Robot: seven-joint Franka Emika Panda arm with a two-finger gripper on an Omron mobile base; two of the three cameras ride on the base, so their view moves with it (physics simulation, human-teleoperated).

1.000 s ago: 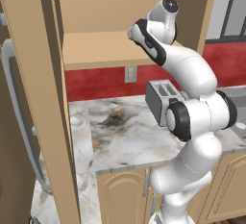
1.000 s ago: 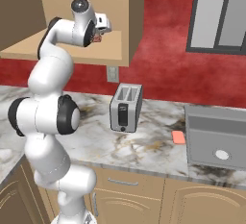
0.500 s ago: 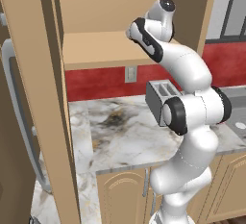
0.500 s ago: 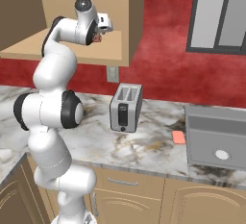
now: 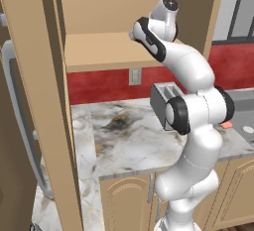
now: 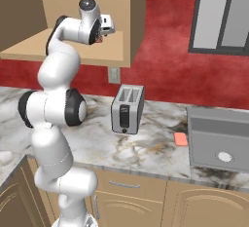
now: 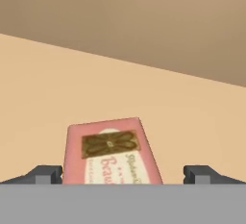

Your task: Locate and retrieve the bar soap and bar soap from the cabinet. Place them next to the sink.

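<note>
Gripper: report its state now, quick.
Gripper: open, fingertips spread on either side of the pink bar soap on the cabinet shelf, not yet gripping it.

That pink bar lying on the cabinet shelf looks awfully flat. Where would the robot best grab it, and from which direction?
Probably across its two long edges. The pink bar soap lies flat on the cabinet shelf, so only its thin sides offer purchase. In the hand view the end effector already faces it with one fingertip on each side, spread wider than the bar; coming straight in along the shelf and closing should suit.
</note>
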